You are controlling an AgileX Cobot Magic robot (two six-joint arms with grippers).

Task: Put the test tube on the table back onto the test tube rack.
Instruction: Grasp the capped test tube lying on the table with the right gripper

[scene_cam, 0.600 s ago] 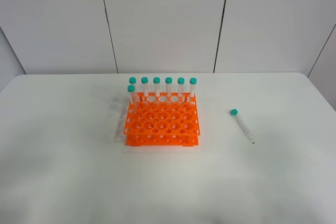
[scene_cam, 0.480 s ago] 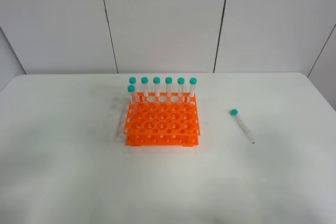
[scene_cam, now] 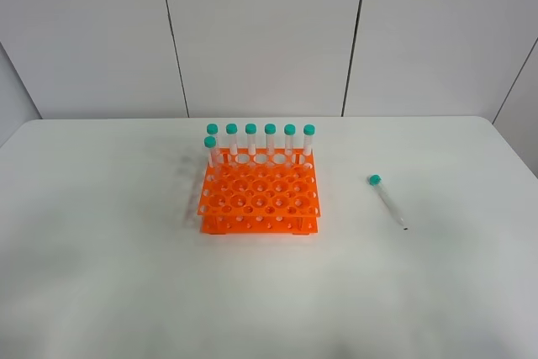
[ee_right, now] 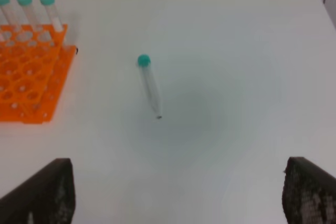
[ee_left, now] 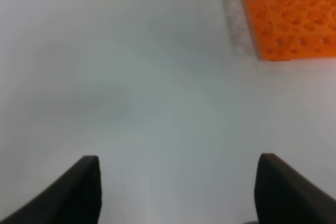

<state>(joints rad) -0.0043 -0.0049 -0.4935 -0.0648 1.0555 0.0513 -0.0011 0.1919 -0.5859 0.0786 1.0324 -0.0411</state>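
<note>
Left end effector (ee_left: 176, 184) and right end effector (ee_right: 178, 184) hung spread, empty; nothing had moved since earlier, tube (scene_cam: 387, 201) lay flat on table (scene_cam: 126, 275) right of rack (scene_cam: 259, 195), apart from it, pickup not started.

The worktop (scene_cam: 101, 283) lies open across the lower part of the frame and down its left and right sides. The one standing obstacle is the test tube rack (scene_cam: 259, 201) at the centre. Seven upright tubes (scene_cam: 270, 140) rise above its far row and far-left corner, and its nearer holes are open from above. The test tube (scene_cam: 387, 199) lies flat right of centre, well apart from the rack, with bare worktop all round. The wall (scene_cam: 261, 31) closes the far edge.
</note>
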